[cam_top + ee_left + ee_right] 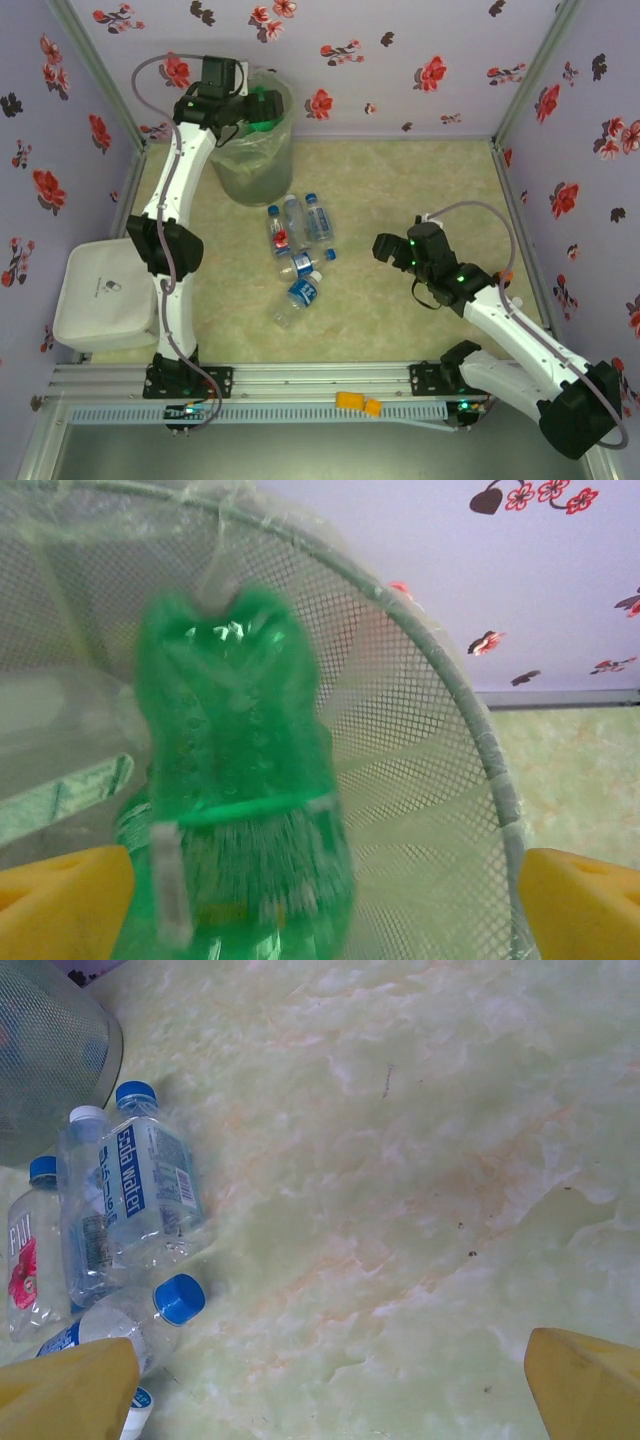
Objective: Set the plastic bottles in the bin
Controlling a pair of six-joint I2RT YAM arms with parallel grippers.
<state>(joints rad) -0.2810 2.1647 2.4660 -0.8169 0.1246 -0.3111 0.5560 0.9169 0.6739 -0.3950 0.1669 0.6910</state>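
Left gripper (pixel 320 910): jaws spread wide, gripping nothing. The green bottle (pixel 240 780) appears blurred between the jaws, inside the mesh wall of the bin (pixel 440 670). Right gripper (pixel 320 1385): jaws fully apart, empty, above bare table (pixel 420 1160). The clear bottles (pixel 130 1190) lie to its left, beside the bin. The top view places those bottles just in front of the bin, with open table toward the right wall (pixel 590 150).

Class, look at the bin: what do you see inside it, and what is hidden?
A green bottle shows blurred in the mouth of the bin, against its clear bag. Bottle and bag cover the bottom, so anything lying there cannot be seen.
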